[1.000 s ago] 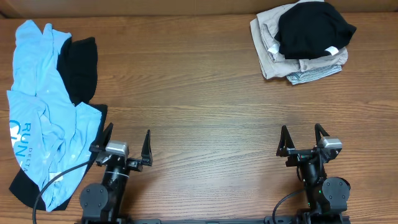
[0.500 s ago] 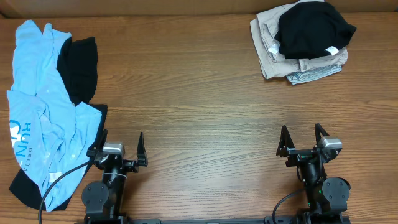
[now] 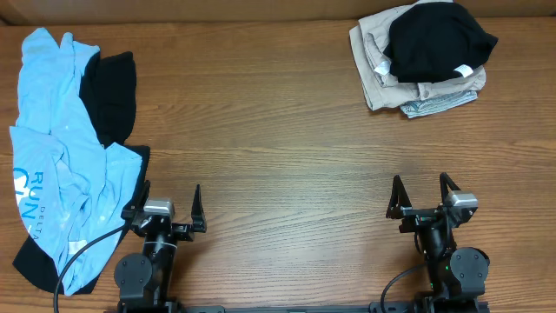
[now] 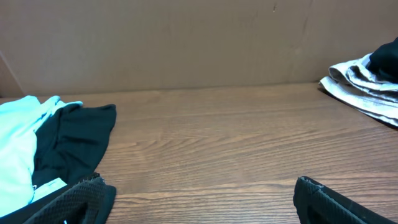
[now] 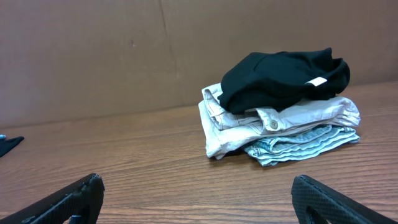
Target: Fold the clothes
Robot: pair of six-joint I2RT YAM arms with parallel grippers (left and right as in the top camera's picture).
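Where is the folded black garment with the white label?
Overhead, the black garment sits atop the beige folded pieces in the table's far right corner, ahead of the right gripper.

Both arms are black. The left pincer [image 3: 171, 188] has two thin, pointed black fingers [image 3: 199, 209] on a body topped by a small silver-grey block [image 3: 159, 208]. The right pincer [image 3: 420, 177] is built alike, with a second grey block [image 3: 460, 201]. Below each sits a round black joint housing [image 3: 133, 277]. A black cable [image 3: 82, 252] loops out beside the left arm, and a thinner cable [image 3: 393, 283] curves beside the right. Seen close, the left finger pads [image 4: 78, 199] are dark and finely dimpled, while the right fingertips [image 5: 68, 200] are matte black.
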